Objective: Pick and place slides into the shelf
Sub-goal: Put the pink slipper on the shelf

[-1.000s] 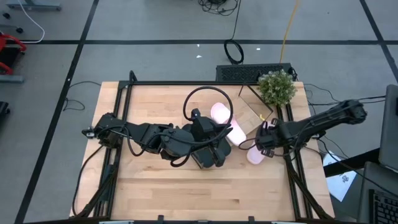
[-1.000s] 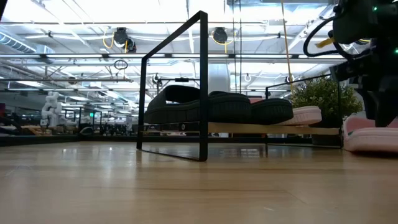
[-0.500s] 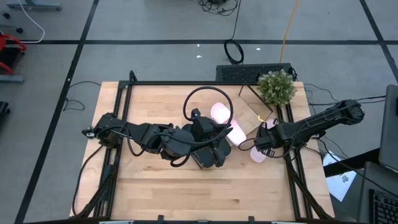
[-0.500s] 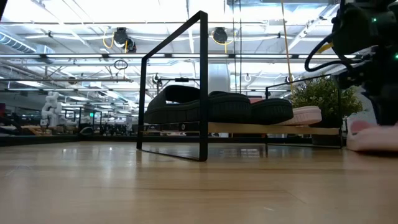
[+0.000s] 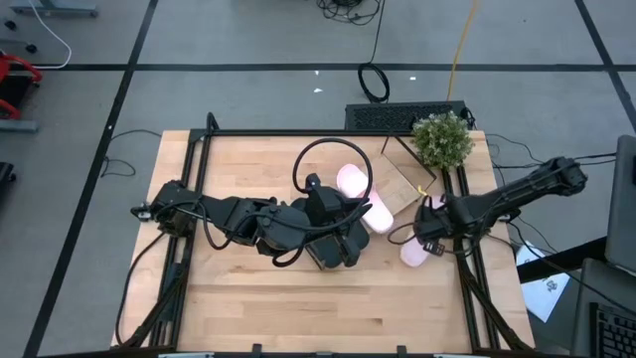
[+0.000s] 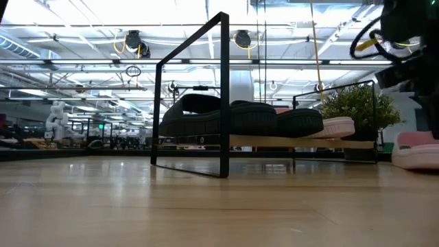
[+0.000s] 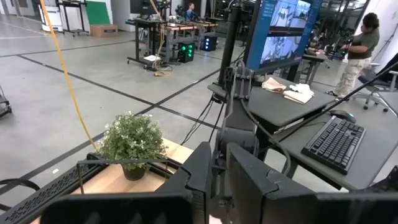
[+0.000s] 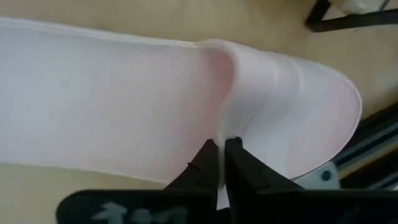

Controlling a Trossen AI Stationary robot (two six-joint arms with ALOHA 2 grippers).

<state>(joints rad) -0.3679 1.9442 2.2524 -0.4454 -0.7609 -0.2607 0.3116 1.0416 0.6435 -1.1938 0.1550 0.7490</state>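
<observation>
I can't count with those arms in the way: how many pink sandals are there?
2 for sure: one pink slide on the shelf, one pink slide by the table's right edge, pinched in the right end effector. Others may be hidden.

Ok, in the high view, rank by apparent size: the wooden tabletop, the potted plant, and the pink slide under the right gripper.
1. Wooden tabletop, by far the largest.
2. Potted plant.
3. Pink slide, partly hidden by the right gripper, so its rank below the plant is unsure.

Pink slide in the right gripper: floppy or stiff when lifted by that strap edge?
The right gripper pinches only the thin strap edge of the pink slide, so the sole will probably hang and swing. It looks like soft moulded foam, likely light. The strap may flex, but the thick sole should hold its shape.
</observation>
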